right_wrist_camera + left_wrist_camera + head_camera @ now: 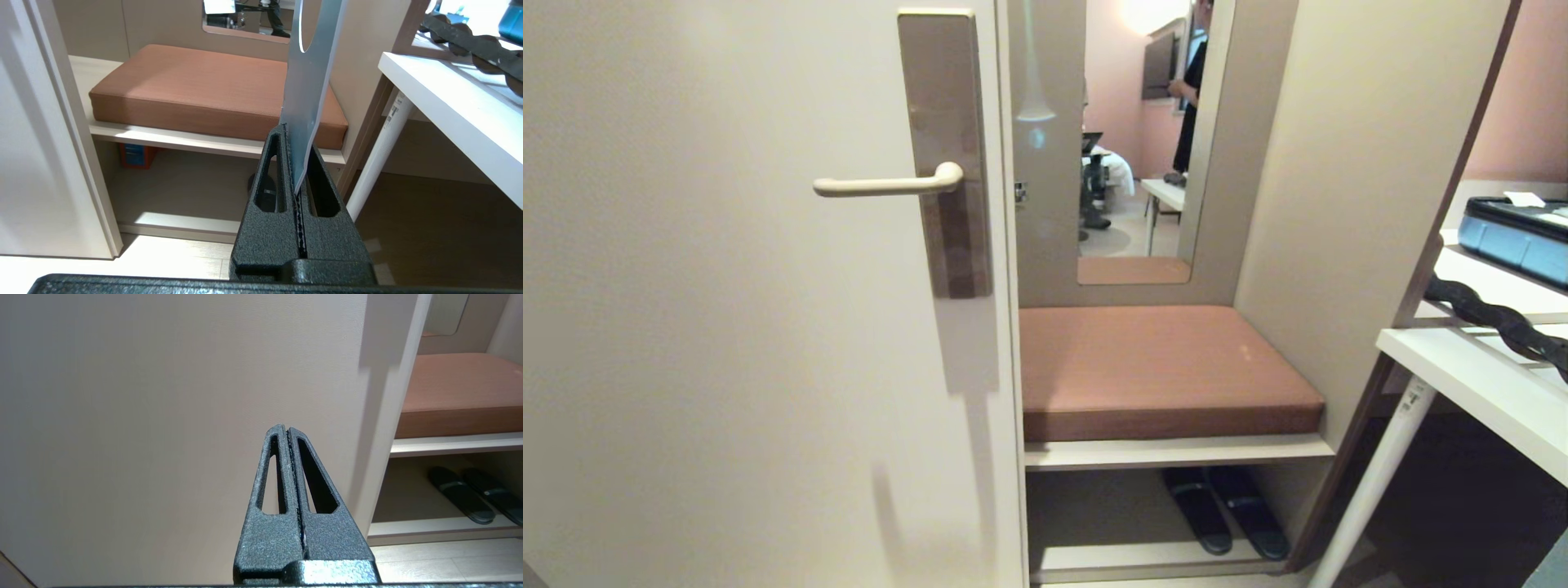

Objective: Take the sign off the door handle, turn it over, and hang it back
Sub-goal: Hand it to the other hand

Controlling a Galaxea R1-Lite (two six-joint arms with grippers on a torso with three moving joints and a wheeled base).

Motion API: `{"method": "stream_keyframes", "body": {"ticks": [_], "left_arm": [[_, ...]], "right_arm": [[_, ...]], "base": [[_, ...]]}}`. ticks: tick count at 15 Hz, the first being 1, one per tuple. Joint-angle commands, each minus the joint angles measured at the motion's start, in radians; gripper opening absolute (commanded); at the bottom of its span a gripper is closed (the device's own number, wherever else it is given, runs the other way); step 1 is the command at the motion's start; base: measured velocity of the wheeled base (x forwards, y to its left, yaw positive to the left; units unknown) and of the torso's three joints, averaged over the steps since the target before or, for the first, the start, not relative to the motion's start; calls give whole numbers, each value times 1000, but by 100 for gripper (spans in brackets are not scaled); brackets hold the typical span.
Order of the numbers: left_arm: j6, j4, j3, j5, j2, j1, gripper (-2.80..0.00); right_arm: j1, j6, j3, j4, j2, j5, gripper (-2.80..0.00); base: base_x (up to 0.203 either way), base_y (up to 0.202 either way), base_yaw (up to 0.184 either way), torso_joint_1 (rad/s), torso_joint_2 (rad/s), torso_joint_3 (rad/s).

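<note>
The door handle (886,185), a slim beige lever on a brown plate (945,147), sticks out bare from the cream door (727,327); nothing hangs on it. The sign (308,90) shows only in the right wrist view: a flat card with its blue-grey face towards the camera, standing up out of my right gripper (296,141), which is shut on its lower end. The oval hole is at its far end. My left gripper (287,429) is shut and empty, pointing at the bare door low down. Neither gripper shows in the head view.
Right of the door is a niche with a brown cushioned bench (1160,367), dark slippers (1225,506) under it and a mirror (1135,139) above, reflecting a person. A white table (1478,384) with a black strap (1494,318) and a blue case (1515,241) stands at the right.
</note>
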Motion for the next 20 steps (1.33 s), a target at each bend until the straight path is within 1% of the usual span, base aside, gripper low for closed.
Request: {"method": "stream_keyframes", "body": {"ticks": [1, 9, 14, 17, 20], "left_arm": [[2, -1, 0, -2, 1, 0, -280], [-3, 1, 0, 3, 1, 2, -280], [-3, -1, 0, 3, 1, 0, -280], [-3, -1, 0, 2, 1, 0, -280], [-1, -1, 0, 0, 1, 1, -280]], "right_arm": [[0, -2, 0, 1, 1, 0, -280], [0, -2, -6, 1, 1, 2, -280], [0, 0, -78, 11, 8, 33, -280], [0, 0, -119, 14, 72, 36, -280], [8, 7, -191, 5, 204, 38, -280]], "base": [[0, 0, 0, 0, 0, 0], [0, 0, 0, 0, 0, 0], [0, 0, 0, 0, 0, 0], [0, 0, 0, 0, 0, 0], [0, 0, 0, 0, 0, 0]]}}
